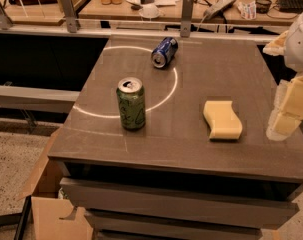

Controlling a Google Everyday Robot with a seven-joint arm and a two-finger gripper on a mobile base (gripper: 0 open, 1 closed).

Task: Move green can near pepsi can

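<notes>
The green can stands upright on the grey table, left of the middle, with its silver top and pull tab showing. The pepsi can, blue with silver ends, lies on its side farther back, its open end facing me. My gripper hangs at the right edge of the view, beside the table's right side, well apart from both cans and holding nothing that I can see.
A yellow sponge lies on the table at the front right, between the green can and the gripper. A cluttered desk with a rail stands behind the table. A cardboard box sits on the floor at the lower left.
</notes>
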